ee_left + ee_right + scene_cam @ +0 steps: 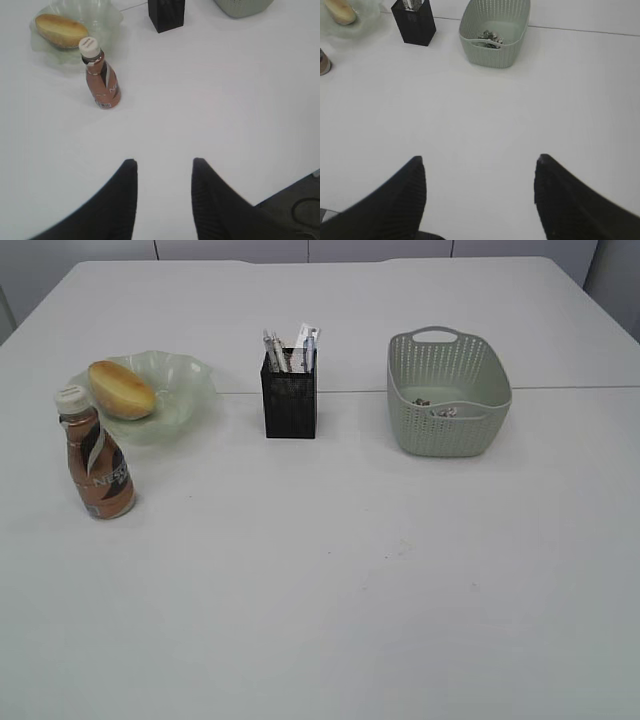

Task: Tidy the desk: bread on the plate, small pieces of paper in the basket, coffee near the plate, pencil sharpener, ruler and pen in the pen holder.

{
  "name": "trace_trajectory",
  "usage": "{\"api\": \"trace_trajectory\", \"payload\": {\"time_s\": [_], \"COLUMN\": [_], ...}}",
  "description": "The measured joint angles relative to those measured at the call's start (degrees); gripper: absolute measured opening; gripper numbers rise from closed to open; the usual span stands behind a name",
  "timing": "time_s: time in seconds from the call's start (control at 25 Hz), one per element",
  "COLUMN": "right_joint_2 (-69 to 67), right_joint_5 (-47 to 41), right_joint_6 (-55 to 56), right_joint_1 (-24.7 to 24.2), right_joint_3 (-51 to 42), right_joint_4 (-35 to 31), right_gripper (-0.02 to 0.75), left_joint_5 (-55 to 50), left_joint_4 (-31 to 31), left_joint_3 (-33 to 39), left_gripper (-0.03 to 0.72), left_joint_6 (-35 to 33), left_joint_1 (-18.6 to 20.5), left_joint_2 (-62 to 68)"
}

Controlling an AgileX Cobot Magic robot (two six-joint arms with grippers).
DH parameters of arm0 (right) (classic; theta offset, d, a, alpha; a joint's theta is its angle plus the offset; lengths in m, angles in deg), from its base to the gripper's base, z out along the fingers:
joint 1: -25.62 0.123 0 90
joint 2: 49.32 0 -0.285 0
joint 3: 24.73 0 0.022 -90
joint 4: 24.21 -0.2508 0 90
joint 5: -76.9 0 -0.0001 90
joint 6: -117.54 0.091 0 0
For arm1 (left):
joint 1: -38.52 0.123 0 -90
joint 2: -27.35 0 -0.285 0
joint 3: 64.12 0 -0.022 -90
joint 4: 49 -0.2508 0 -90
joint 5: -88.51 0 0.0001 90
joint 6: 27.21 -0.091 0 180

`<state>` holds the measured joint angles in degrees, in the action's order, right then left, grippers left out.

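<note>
Desk tidied: bread (121,389) on plate (185,390), coffee (95,455) beside it. Both grippers (162,172) (479,167) spread, empty; nothing further needed, seemingly.

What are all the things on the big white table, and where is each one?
desk: one, white, under everything.
plate: one, pale green glass with a wavy rim, far left.
bread: one, golden brown, lying on the plate.
coffee: one bottle, brown with a white cap, standing upright just in front of the plate.
pen holder: one, black mesh, in the middle at the back, with pens and other items sticking out of the top.
basket: one, sage green, right of the pen holder.
small pieces of paper: crumpled grey scraps, inside the basket; exact count hard to tell.
left gripper: black, open, holding nothing, above bare table.
right gripper: black, open wide, holding nothing, above bare table.
</note>
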<state>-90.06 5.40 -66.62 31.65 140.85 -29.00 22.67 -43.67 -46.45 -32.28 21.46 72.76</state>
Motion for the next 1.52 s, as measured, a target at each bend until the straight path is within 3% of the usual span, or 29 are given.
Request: {"api": "trace_trajectory", "payload": {"time_s": [0.24, 0.56, 0.76, 1.08, 1.52], "right_joint_2": [14.8, 32.8, 34.1, 34.1, 34.1], "right_joint_5": [0.0, 0.0, -1.0, 6.3, 5.4], "right_joint_6": [-2.0, -4.4, -6.0, -6.8, -6.6], "right_joint_1": [0.0, 0.0, 0.0, 0.0, 0.0], "right_joint_3": [-11.0, -21.1, -23.8, -32.8, -34.2], "right_joint_4": [-0.5, -0.6, -1.0, -4.8, -0.2], "right_gripper": [0.499, 0.498, 0.498, 0.498, 0.498], "left_joint_5": [2.4, 0.4, 1.5, 1.9, 2.2], "left_joint_4": [1.1, 2.3, 2.9, 2.6, 1.0], "left_joint_3": [16.5, 27.2, 28.9, 28.9, 28.9], "left_gripper": [0.272, 0.271, 0.269, 0.247, 0.245], "left_joint_6": [-5.0, -5.3, -5.3, -4.5, -2.1], "left_joint_1": [0.0, -0.1, -0.1, -0.1, -0.1], "left_joint_2": [-21.2, -36.9, -36.9, -36.9, -36.9]}}
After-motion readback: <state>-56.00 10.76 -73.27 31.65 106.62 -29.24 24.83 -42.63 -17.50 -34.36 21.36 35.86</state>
